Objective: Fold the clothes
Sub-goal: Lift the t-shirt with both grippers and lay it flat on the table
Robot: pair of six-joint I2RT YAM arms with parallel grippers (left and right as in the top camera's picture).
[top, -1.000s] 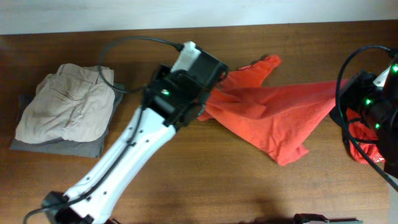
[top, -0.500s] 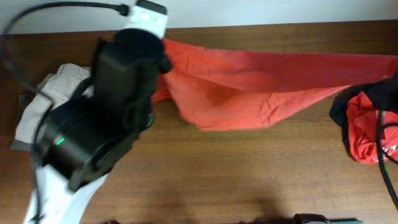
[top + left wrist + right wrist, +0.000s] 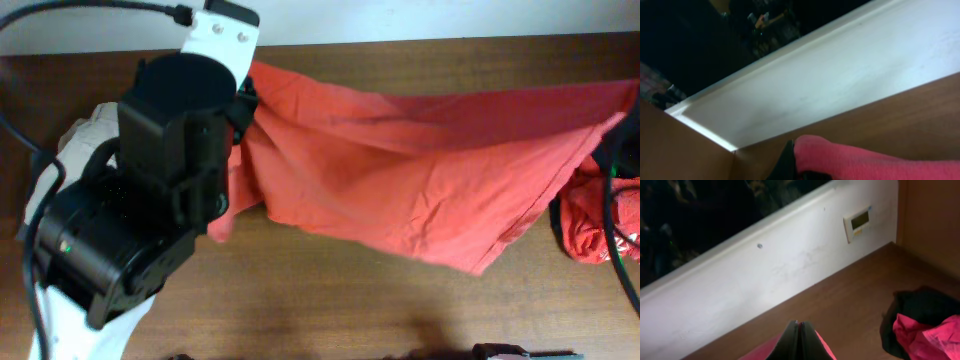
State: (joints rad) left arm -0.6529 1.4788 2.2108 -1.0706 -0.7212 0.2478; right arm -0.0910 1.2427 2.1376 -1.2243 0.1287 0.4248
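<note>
**Overhead view.** The left arm (image 3: 150,210), black-cased with a white link at its far end, fills the left of the field. The left claw (image 3: 243,103) is largely hidden beneath its own wrist, at the left end of the orange-red T-shirt (image 3: 420,180). From this claw the T-shirt spreads rightward above the table (image 3: 330,300) as a broad, creased sheet. It reaches the right border, and its lowest corner hangs toward the near side. To the claw's left, partly under the arm, lies a beige garment (image 3: 80,135). A crumpled red shirt (image 3: 585,225) lies below the T-shirt's far right end. The right claw falls outside this field.

**Left wrist view.** The left claw (image 3: 790,165) appears only as a dark finger at the lower margin. Its jaws are pinched closed on a rounded fold of the T-shirt (image 3: 865,162), which leaves the claw to the right. Ahead of the claw are the brown table (image 3: 920,115) and a white wall (image 3: 840,85).

**Right wrist view.** The right claw (image 3: 799,340) has its two dark fingers pressed flat together, clamping the T-shirt (image 3: 826,351). Red cloth shows on both sides of the fingers. Well to the claw's right, the black garment (image 3: 920,305) lies on the table (image 3: 850,295) with the red shirt (image 3: 925,335) heaped against it. A small wall panel (image 3: 860,221) is fixed to the wall beyond.
</note>
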